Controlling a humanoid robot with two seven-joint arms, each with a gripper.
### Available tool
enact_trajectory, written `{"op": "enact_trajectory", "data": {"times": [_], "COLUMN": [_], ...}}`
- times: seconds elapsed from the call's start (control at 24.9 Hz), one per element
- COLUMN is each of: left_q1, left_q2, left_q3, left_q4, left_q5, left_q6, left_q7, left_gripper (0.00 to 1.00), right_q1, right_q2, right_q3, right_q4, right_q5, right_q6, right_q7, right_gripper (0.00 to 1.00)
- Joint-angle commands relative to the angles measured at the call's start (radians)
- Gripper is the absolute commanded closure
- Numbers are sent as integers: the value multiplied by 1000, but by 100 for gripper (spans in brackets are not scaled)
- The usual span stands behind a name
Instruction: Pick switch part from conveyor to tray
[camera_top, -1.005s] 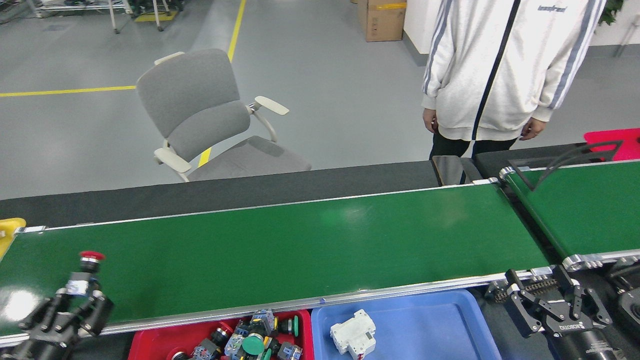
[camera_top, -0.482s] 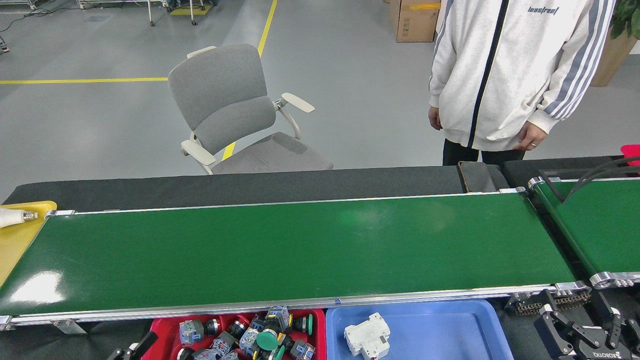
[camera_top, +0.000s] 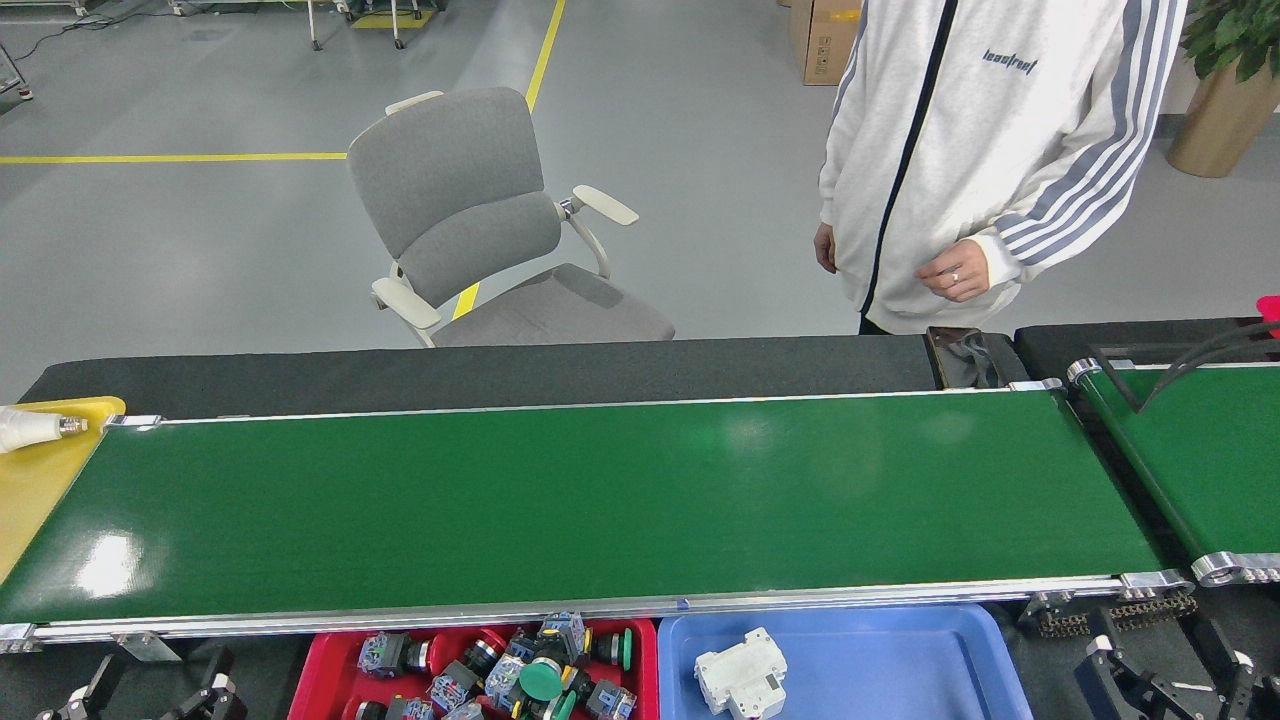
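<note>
Conveyor (camera_top: 600, 500): bare belt, no switch part on it. Red tray (camera_top: 330, 665): holds many switch parts (camera_top: 520, 670), apparently including the red-capped one carried a second ago. Blue tray (camera_top: 880, 660): one white breaker (camera_top: 742, 675). Left gripper (camera_top: 150, 695), right gripper (camera_top: 1170, 680): both now lowered to the frame edge, jaws wide open. Step: between picks; next needs a new part arriving.

Your left gripper (camera_top: 145, 698), which was holding a red-capped switch part over the conveyor (camera_top: 600, 500) a second ago, is now sitting low at the bottom edge without it. Your right gripper (camera_top: 1165, 680) is sinking lower too. The person (camera_top: 960, 150) is shifting left, raising one hand (camera_top: 955, 270).
</note>
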Motion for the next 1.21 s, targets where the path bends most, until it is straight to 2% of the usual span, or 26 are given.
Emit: {"op": "enact_trajectory", "data": {"times": [0.0,0.28,0.36,0.68,1.17], "left_q1": [-11,-29,-29,5,35], "left_q2": [23,37,63,96,93], "left_q3": [4,-5,-5,-5,4], "left_q4": [-5,-7,-10,-16,-19], "left_q5": [-3,-3,-1,8,16], "left_q6": [1,-4,-4,-45,-13], "left_q7": [5,5,5,5,3], "left_gripper": [0,0,0,0,0], "right_q1": [-1,0,14,36,40], "right_q2": [-12,-35,-30,-29,-20], "right_q3": [-2,-1,1,-5,-5], "right_q4": [-15,-15,-15,-15,-15], "right_q5": [4,34,50,50,50], "right_q6": [-24,-30,-30,-28,-28], "right_q7": [-2,-3,-3,-3,-3], "right_gripper": [1,2,2,2,2]}}
